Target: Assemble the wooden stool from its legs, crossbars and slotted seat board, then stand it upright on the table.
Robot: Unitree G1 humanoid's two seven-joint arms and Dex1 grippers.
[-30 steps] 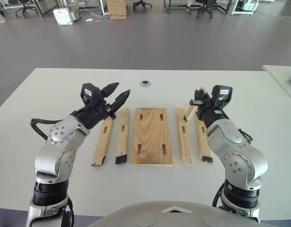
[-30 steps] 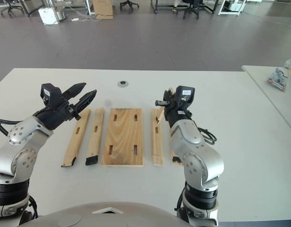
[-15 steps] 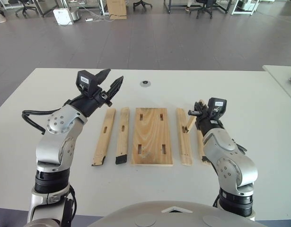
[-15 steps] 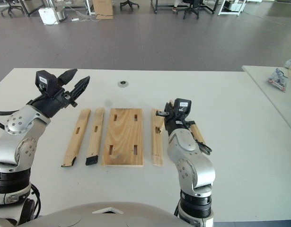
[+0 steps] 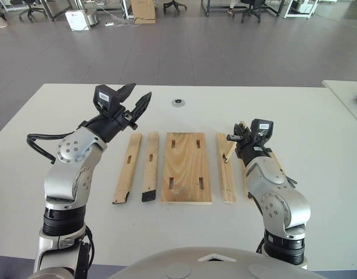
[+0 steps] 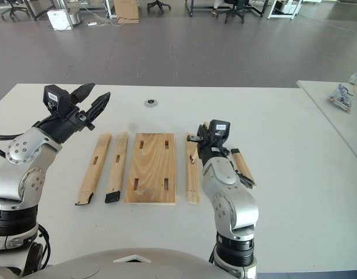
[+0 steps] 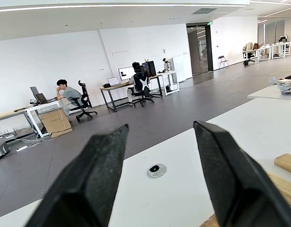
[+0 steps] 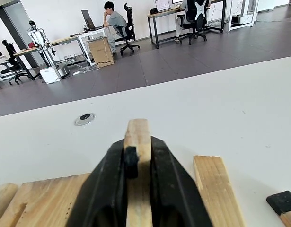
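I judge an early step: the right tool point(image 8: 137, 147) is closed on a thin, flat crossbar point(image 8: 137, 127) just above the right legs point(image 5: 226, 174). Next, its end must line up with a leg slot. The left tool point(image 5: 140, 93) hangs half open. The pale, grained seat board point(image 5: 186, 165), with four rectangular slots, lies flat on the surface point(image 5: 317, 116).

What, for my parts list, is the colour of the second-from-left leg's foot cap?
The foot cap is black, clearest in the left eye view.
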